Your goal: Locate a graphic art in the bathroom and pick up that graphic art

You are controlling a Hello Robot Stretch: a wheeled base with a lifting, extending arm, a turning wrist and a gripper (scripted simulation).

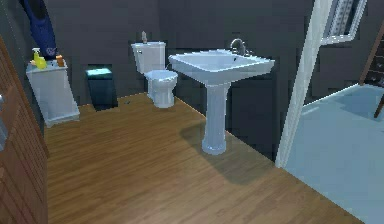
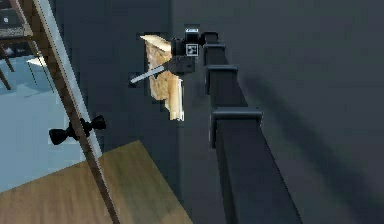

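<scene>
Arm (image 2: 235,130) is up high and run well out twd the dark wall, prob. because wall art hangs at that height. The gripper (image 2: 150,72) sits right across a pale tan panel (image 2: 170,98), tilted, likely the graphic art, w/ the fingers crossing its upper part. Can't tell how the claw is set or whether it holds the panel or the panel is on the wall. Pedestal sink (image 1: 222,66) stands along the right-hand wall, toilet (image 1: 159,78) at the far wall.
</scene>
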